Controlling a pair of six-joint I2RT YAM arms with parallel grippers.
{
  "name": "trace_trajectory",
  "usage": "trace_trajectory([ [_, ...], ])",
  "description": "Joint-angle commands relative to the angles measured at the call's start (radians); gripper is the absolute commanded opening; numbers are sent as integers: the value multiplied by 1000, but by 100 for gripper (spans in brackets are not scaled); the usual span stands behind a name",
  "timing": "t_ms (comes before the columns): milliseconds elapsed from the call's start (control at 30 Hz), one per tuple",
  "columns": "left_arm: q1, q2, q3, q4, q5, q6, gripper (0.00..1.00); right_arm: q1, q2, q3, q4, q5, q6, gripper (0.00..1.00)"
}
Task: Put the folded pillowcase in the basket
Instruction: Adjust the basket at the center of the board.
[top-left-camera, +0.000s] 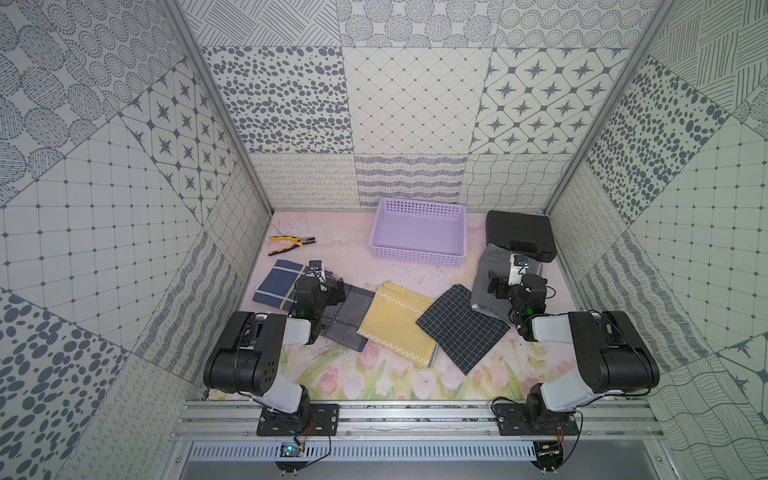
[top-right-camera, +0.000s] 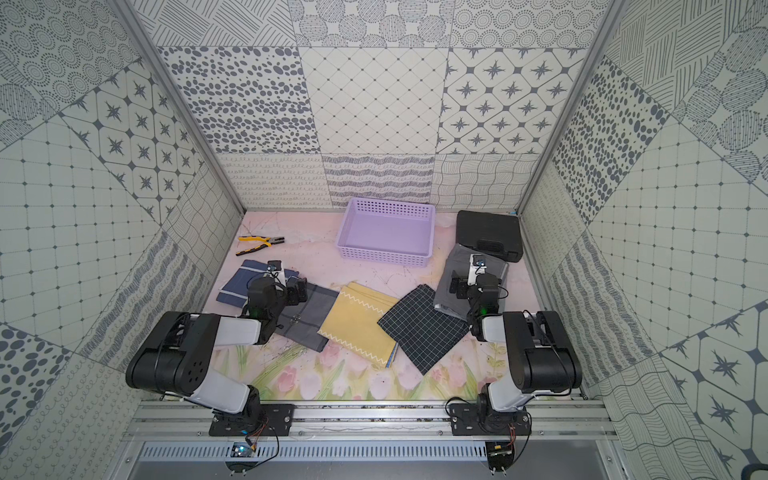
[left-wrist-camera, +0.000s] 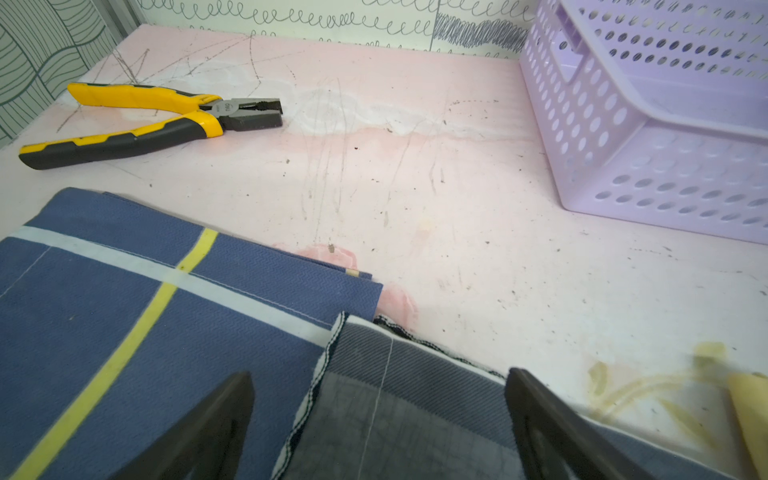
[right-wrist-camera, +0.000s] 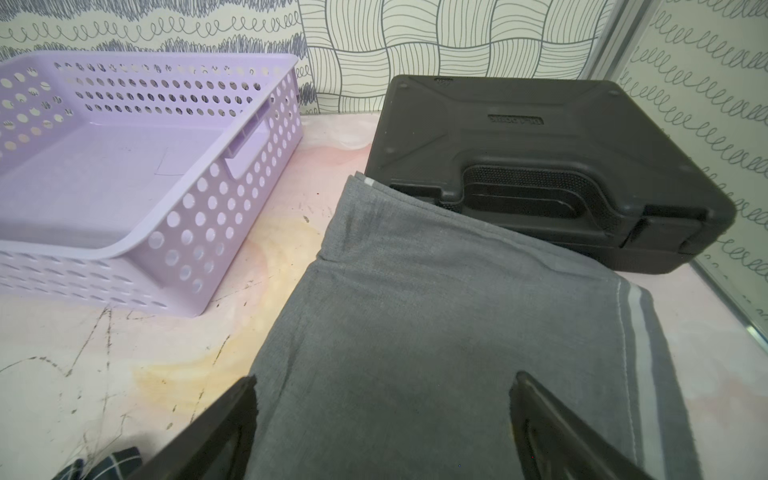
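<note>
On the table (top-left-camera: 340, 253), at its far edge, we see the basket (top-left-camera: 417, 261), the case (top-left-camera: 519, 232) to its right. Nearer, five folded cloths (top-left-camera: 395, 320) lie in a row outside the basket; which one the task means we cannot tell. Left gripper (left-wrist-camera: 379, 372), jaws apart, hangs over the dark grey cloth; right gripper (right-wrist-camera: 385, 376), jaws apart, over the grey cloth (right-wrist-camera: 415, 311). Pliers (top-left-camera: 306, 241) lie far left.
</note>
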Motion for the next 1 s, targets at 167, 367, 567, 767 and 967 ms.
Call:
trace_trajectory([
  [167,4,3,5,44,14,8,99,4,8,17,45,-6,-6,96],
  [367,4,2,6,43,14,9,99,4,8,15,44,-7,-7,96],
  [567,3,3,6,43,13,9,99,4,8,15,45,-7,-6,97],
  [767,4,3,6,43,14,8,99,4,8,16,45,-7,-7,97],
  [967,-3,-29,21,-5,-31,6,99,4,-117,56,-119,72,27,97],
])
